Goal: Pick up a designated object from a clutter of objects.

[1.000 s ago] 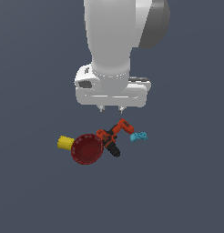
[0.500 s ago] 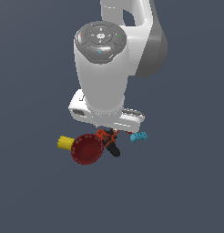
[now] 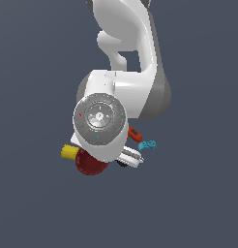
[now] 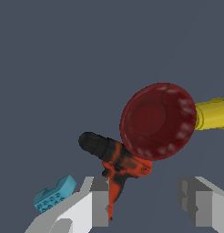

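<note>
The dark red bowl point(image 4: 158, 121) with a dotted rim lies among the clutter, touching the short yellow cylinder point(image 4: 213, 113) and the orange-and-black drill point(image 4: 114, 159). A small cyan block point(image 4: 54, 194) lies apart from them. My gripper point(image 4: 145, 205) is open and empty above the clutter, its fingers point(image 4: 98, 205) wide apart; the drill's handle shows beside one finger. In the exterior view the arm's wrist hides the gripper and most of the drill point(image 3: 134, 132). Only the bowl's lower part, the cylinder point(image 3: 69, 152), the cyan block point(image 3: 147, 145) and small parts of the drill show.
The items lie on a plain dark grey floor point(image 3: 198, 203). The white arm point(image 3: 126, 72) rises over the clutter and blocks the exterior view of its middle.
The arm has swung over the clutter toward the exterior camera. Its wrist now hides the gripper, most of the drill and part of the bowl. The items have not moved.
</note>
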Robot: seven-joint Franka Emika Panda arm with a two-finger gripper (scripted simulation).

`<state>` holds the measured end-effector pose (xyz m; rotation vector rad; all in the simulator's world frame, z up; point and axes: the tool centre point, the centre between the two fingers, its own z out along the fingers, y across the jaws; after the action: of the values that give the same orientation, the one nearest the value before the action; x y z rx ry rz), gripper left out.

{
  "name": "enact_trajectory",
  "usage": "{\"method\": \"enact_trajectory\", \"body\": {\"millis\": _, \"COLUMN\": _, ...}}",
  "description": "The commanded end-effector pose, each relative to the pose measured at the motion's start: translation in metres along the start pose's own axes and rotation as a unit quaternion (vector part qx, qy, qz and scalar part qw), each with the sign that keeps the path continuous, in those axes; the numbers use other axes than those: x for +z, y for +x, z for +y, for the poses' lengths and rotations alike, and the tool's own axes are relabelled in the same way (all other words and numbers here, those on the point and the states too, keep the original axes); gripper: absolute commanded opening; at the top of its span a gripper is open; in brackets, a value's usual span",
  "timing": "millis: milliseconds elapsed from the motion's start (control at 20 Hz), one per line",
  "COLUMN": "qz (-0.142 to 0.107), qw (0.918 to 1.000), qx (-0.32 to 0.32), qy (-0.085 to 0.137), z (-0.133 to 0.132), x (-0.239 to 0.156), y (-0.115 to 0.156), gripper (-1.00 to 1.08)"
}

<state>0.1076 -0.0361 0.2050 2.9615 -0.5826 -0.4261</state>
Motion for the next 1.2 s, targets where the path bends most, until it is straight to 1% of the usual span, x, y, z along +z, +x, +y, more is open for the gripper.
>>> {"method": "enact_trajectory", "body": {"millis": 0, "qz": -0.014, "qw": 0.9996, "qx": 0.021, "qy": -0.010, "z": 0.000, "x": 0.014, "y": 0.011, "gripper": 0.28}}
{"method": "enact_trajectory", "body": {"millis": 300, "qz": -0.044, "qw": 0.9959, "qx": 0.070, "qy": -0.037, "z": 0.000, "x": 0.051, "y": 0.032, "gripper": 0.28}}
{"method": "enact_trajectory", "body": {"millis": 600, "qz": -0.070, "qw": 0.9886, "qx": 0.115, "qy": -0.067, "z": 0.002, "x": 0.089, "y": 0.046, "gripper": 0.28}}
{"method": "enact_trajectory", "body": {"millis": 900, "qz": -0.087, "qw": 0.9815, "qx": 0.146, "qy": -0.089, "z": 0.003, "x": 0.118, "y": 0.053, "gripper": 0.28}}
{"method": "enact_trajectory", "body": {"millis": 1150, "qz": -0.094, "qw": 0.9774, "qx": 0.161, "qy": -0.100, "z": 0.004, "x": 0.132, "y": 0.056, "gripper": 0.28}}
